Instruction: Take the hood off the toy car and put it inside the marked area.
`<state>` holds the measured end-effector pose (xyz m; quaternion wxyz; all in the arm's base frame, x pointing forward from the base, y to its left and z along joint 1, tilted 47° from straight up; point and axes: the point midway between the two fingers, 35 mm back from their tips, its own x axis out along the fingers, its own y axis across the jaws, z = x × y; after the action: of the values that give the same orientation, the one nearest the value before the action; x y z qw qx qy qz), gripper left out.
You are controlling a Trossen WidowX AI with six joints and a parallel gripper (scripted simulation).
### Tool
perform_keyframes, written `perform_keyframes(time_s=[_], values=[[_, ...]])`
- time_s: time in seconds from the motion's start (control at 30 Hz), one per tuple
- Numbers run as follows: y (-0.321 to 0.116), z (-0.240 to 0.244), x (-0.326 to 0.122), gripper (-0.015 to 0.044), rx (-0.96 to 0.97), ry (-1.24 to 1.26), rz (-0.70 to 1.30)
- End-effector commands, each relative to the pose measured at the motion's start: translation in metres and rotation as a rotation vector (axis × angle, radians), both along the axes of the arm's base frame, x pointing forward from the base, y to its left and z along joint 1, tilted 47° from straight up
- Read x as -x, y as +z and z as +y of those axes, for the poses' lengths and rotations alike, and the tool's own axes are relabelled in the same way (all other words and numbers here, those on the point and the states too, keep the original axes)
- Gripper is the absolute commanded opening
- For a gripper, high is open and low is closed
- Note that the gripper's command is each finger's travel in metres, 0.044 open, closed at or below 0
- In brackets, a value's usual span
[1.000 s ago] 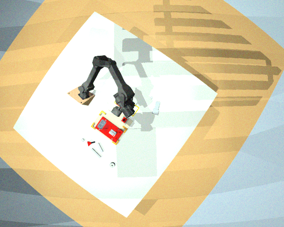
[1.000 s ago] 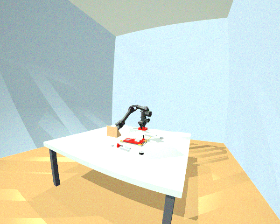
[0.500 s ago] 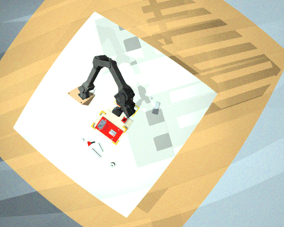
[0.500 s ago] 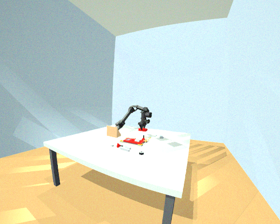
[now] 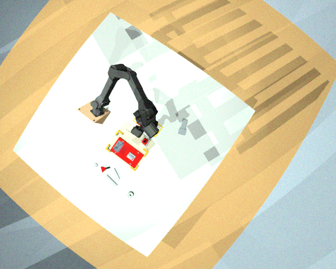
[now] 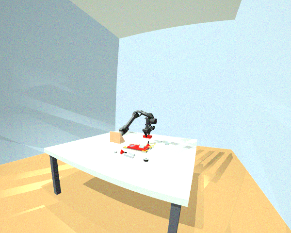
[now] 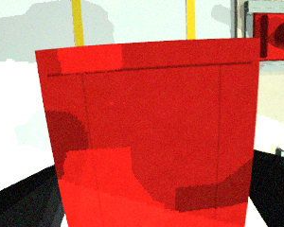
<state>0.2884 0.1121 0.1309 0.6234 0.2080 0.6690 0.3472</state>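
Observation:
The hood, a flat red panel, hangs level in the air above the table, clear of the car. My gripper points down and is shut on the hood, with black fingers at both sides of it in the wrist view. The toy car's red body lies between yellow corner brackets. The marked area, a yellow outline, lies on the table under and behind the hood. The arm hides much of the outline in the top view, and the hood hides its near part in the wrist view.
A cream board beside the car carries a small red block with a black peg. A grey part lies beyond the outline. A red part, thin bars and a round part lie on the car's other side.

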Motion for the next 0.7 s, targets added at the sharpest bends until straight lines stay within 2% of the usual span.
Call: perform_keyframes(time_s=[0.0,0.67], values=[[-0.002,0.003,0.001,0.0000,-0.004,-0.006,0.006],[-0.013,0.015,0.003,0.0000,-0.005,-0.006,0.005]])
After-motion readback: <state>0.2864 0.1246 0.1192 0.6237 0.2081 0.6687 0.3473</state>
